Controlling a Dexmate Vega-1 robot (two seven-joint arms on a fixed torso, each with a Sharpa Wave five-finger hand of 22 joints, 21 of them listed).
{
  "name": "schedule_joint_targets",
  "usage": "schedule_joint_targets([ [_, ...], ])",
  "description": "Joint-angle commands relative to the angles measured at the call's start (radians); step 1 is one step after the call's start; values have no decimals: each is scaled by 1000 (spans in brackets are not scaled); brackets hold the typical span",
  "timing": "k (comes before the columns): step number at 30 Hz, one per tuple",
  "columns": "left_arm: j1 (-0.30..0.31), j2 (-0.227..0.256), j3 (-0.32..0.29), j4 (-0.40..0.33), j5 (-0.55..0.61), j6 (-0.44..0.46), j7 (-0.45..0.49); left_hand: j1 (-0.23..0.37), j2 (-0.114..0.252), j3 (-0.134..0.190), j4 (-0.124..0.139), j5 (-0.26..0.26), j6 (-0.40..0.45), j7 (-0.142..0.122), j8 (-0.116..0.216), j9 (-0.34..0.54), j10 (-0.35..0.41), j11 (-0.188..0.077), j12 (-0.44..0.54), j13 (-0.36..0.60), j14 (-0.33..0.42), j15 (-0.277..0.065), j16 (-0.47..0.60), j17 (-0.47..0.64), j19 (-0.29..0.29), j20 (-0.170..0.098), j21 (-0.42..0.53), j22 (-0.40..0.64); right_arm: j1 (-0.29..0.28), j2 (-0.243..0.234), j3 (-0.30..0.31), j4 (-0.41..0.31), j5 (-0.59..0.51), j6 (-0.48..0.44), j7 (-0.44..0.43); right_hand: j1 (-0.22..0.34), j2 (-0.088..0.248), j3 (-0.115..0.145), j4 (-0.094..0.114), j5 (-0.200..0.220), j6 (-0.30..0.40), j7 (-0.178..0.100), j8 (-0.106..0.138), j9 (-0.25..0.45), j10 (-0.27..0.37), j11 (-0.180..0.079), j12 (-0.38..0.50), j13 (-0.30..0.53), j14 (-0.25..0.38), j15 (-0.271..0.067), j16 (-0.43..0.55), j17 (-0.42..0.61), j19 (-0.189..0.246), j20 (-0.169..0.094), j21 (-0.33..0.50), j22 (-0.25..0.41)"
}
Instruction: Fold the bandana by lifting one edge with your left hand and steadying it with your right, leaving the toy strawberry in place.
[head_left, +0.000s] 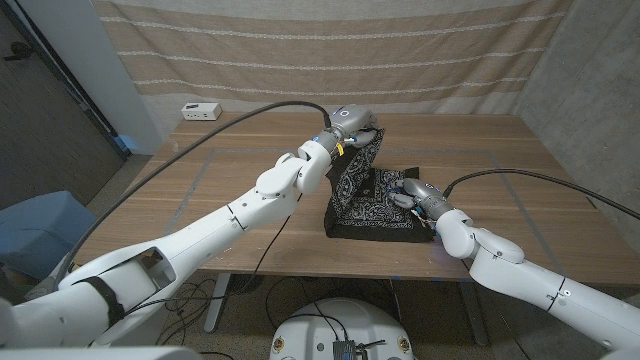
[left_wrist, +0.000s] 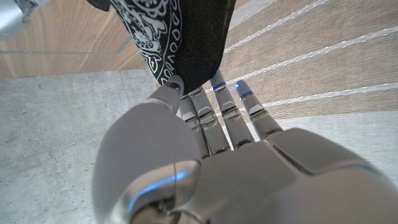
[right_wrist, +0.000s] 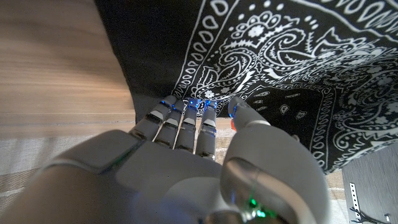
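The right hand (head_left: 418, 197) presses its fingers on the bandana (head_left: 372, 205) at its right edge, pinning it to the bench (head_left: 200, 190). Farther back, the left hand (head_left: 352, 124) pinches the far edge high, cloth hanging toward the right hand.

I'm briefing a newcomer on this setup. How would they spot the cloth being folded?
On the wooden table, look right of centre, between the two white arms. The black paisley-printed bandana lies there, one edge raised by the left hand, the right hand pressing its lower part. It is the table's only dark patterned cloth.
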Motion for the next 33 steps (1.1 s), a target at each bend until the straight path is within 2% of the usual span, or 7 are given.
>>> schedule_joint_targets([
  [1,-74,-88,74,131,34,-59,-18,5,-9,5,5,6,54,32,63,86,-6,-1,8,7,7,-79,-1,6,-1,1,5,2,-16,-8,19,13,10,32,-6,10,-1,7,0,-1,9,-5,0,3,11,3,-4,6,2,-4,-4,1,19,6,7,2],
  [14,-142,-175,154,300,30,-90,-2,5,-11,7,4,8,44,28,60,81,-21,0,11,19,12,-77,-4,9,-2,1,12,3,-29,-12,36,11,18,36,-14,12,-2,7,-1,-1,10,-5,-3,3,12,4,-7,6,3,-2,-5,1,18,7,6,2],
  [23,-166,-195,194,355,13,-110,-5,1,-10,11,7,7,-13,8,32,70,-71,1,-16,11,-1,-76,-16,10,-5,5,21,4,-51,-26,61,-17,25,39,-35,12,-2,6,-1,-1,11,-4,-5,3,14,4,-9,6,7,1,-4,1,18,7,5,2],
  [26,-172,-201,202,370,-6,-123,-20,-10,-10,12,14,6,-63,2,3,60,-100,5,-38,-1,-13,-67,-27,5,-12,7,24,5,-65,-36,78,-38,30,47,-50,13,-2,6,-1,-1,12,-4,-6,3,14,6,-9,6,8,2,-4,1,19,8,5,2],
  [28,-174,-201,205,371,-13,-127,-25,-20,-10,13,19,5,-94,8,-17,51,-127,17,-58,-11,-18,-64,-33,2,-19,8,26,5,-70,-38,84,-44,32,50,-55,13,-2,6,0,-1,13,-3,-6,3,16,9,-9,6,13,4,-3,1,20,9,6,2],
  [30,-178,-200,211,372,-19,-128,-43,-26,-11,14,20,4,-124,9,-36,42,-160,16,-81,-21,-35,-62,-43,0,-27,10,27,4,-79,-43,94,-56,32,54,-65,13,-1,5,1,-2,14,-3,-7,3,17,8,-10,6,22,6,0,2,24,13,7,2],
  [33,-184,-201,217,378,-42,-137,-83,-67,-20,8,37,1,-205,-1,-90,21,-240,15,-140,-48,-78,-47,-70,-9,-54,19,27,3,-86,-53,104,-77,25,56,-73,12,-1,5,2,-2,15,-3,-8,3,18,6,-11,6,30,11,3,2,29,16,9,2],
])
